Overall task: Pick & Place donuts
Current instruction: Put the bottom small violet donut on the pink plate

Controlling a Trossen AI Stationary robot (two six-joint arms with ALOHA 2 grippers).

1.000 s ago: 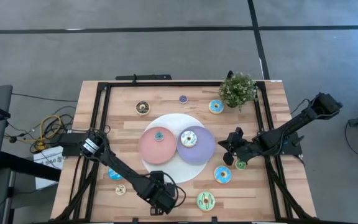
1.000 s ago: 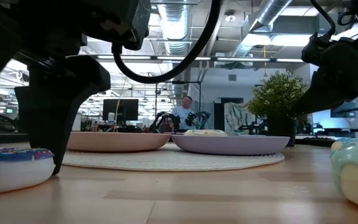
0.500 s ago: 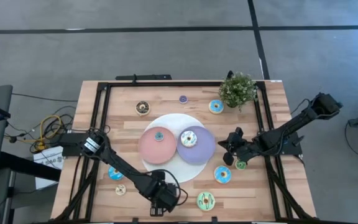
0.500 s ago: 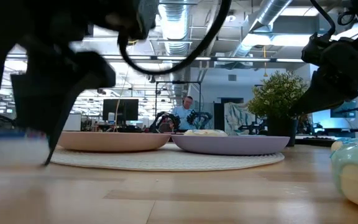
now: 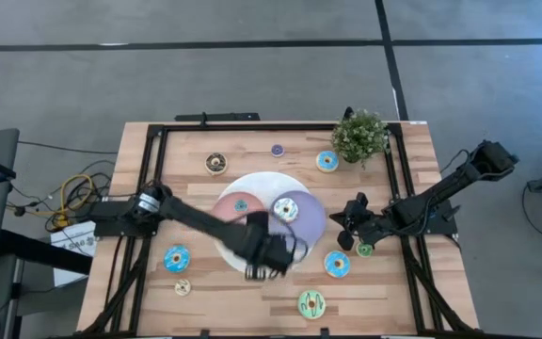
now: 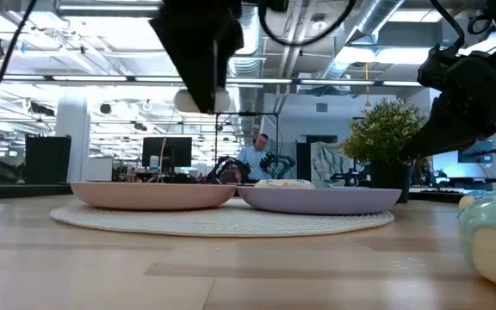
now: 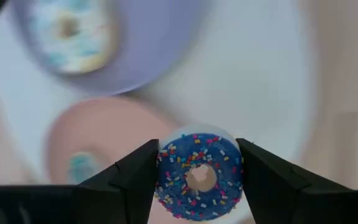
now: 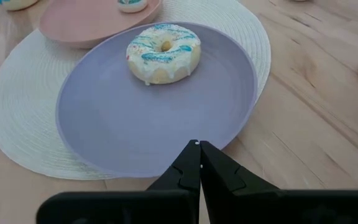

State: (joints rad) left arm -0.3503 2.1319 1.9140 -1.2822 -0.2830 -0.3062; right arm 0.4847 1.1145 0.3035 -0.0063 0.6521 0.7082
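While the right gripper [image 8: 198,148] waits pinched empty near the tabletop's right edge, the left gripper [image 7: 197,177] carries.
Its fingers clamp a dark-blue sprinkled toy donut [image 7: 197,175] above the white woven mat's [image 5: 290,264] front rim, beside the pink round plate [image 5: 226,221], likely its destination.

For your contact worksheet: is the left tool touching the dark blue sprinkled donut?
Touching. The left wrist view shows the left tool with its two fingers pressed against both sides of the dark blue sprinkled donut, no gap visible.
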